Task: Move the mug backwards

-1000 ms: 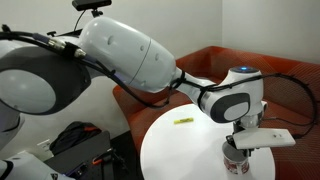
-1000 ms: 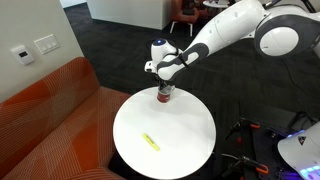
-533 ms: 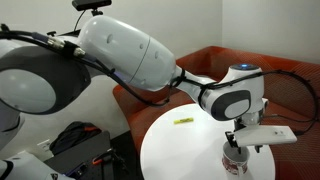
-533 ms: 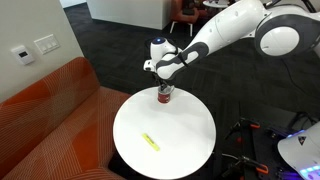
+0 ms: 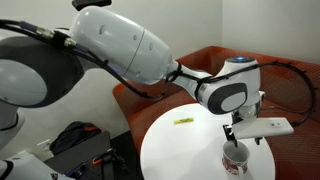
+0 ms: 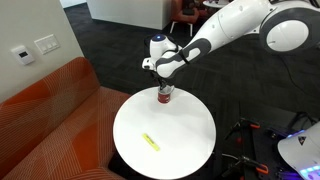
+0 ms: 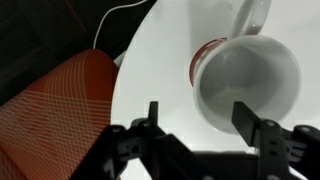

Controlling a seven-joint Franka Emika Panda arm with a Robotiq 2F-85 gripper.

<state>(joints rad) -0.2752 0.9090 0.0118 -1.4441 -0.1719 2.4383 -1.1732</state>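
Observation:
The white mug with reddish side markings stands upright on the round white table, handle pointing away in the wrist view. My gripper hovers just over it, open. One finger is outside the mug's wall and the other finger is over its inside, neither pressing the rim. In both exterior views the mug sits near the table's edge with the gripper directly above it.
A small flat yellow-green item lies on the table away from the mug. An orange sofa curves along the table's side. Dark equipment sits on the floor.
The jaws have spread apart and let go of the mug's rim. The gripper has lifted slightly; the mug stays put on the table.

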